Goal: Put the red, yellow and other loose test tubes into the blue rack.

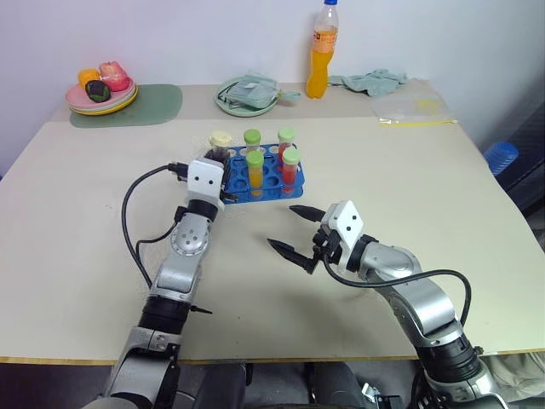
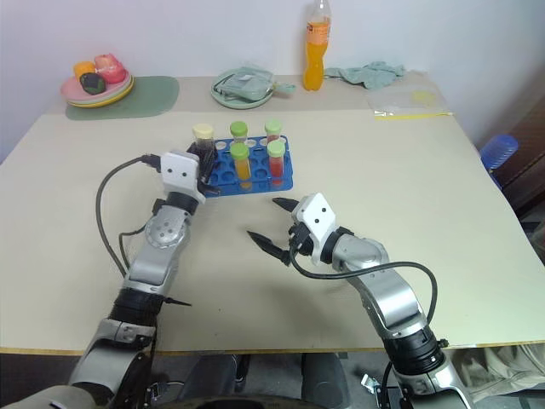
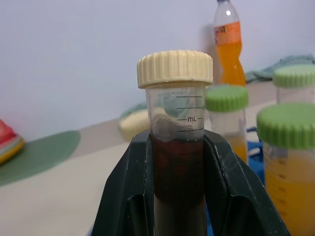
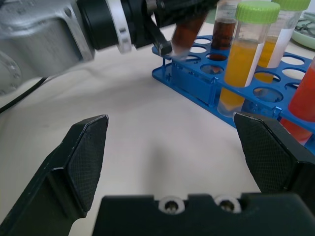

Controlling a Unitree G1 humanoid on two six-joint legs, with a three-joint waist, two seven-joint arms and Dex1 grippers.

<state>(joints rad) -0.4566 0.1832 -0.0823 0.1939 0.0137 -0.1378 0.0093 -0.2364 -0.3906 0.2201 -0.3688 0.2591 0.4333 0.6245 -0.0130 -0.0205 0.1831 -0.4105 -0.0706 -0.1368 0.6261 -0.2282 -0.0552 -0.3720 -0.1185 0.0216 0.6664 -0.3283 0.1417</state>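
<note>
Table with tube rack; left tool clamping brown tube, right tool spread.

The left arm reaches forward over the table, its gripper clamped on a brown tube held upright, cap above the fingers. The right arm bends in from the table's near right, its gripper pointing left, level, jaws spread wide and holding nothing.
</note>
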